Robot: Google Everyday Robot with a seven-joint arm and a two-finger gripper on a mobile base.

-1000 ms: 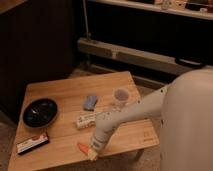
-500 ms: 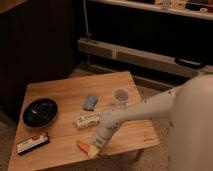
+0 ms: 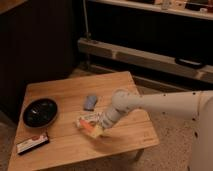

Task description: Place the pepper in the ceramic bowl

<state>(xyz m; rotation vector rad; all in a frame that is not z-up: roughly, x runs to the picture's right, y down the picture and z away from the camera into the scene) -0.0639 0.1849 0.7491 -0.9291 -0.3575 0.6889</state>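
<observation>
The pepper [image 3: 86, 126] is a small orange-red tapered piece held at the tip of my gripper [image 3: 94, 131], raised a little above the wooden table [image 3: 60, 90]. The gripper is shut on it, just in front of the white labelled bottle. The ceramic bowl [image 3: 40, 111] is black, glossy and empty; it sits near the table's left edge, well left of the gripper. My white arm [image 3: 160, 104] reaches in from the right.
A white labelled bottle [image 3: 88, 118] lies just behind the gripper. A blue-grey object [image 3: 90, 102] lies mid-table. A red and white snack bar [image 3: 32, 143] lies at the front left corner. Dark shelving and a bench stand behind the table.
The gripper has risen from the table's front edge and moved back toward the bottle, carrying the pepper up with it. The arm now hides the small white cup.
</observation>
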